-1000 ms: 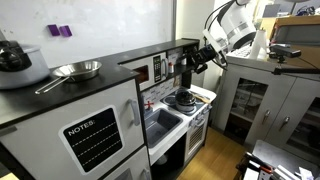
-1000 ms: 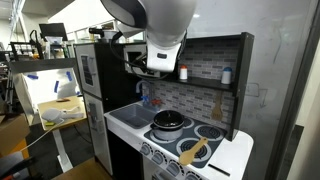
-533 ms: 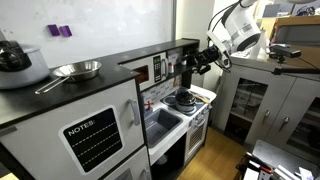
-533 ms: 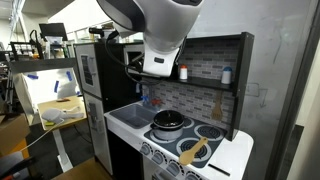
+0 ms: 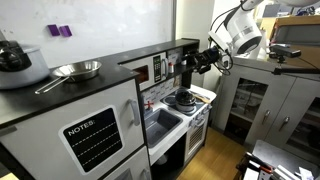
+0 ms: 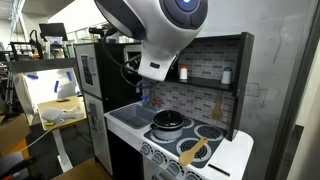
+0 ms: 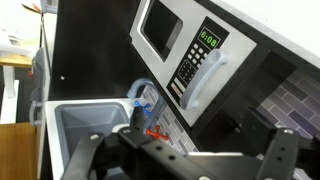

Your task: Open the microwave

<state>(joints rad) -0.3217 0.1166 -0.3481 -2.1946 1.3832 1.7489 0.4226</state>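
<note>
The microwave [image 5: 152,71] sits under the toy kitchen's black top; it has a dark window and a black button panel. In the wrist view the microwave [image 7: 166,34] shows its white-framed door shut, a green display and a white handle [image 7: 207,82] to the right of the panel. My gripper [image 5: 187,65] hovers to the right of the microwave, above the stove, and touches nothing. In the wrist view my gripper [image 7: 188,162] is open and empty, with its dark fingers [image 7: 92,150] spread wide along the bottom edge. The arm hides the microwave in an exterior view.
A black pot [image 5: 182,100] stands on the stove, also shown in an exterior view [image 6: 168,121]. The sink [image 7: 60,116] with a blue faucet [image 7: 140,93] lies below the microwave. A metal pan [image 5: 77,70] rests on top. The white NOTES door [image 5: 92,138] is at the left.
The arm's upper links have swung slightly down and to the side, while the gripper has stayed almost in place beside the microwave. The door has not moved.
</note>
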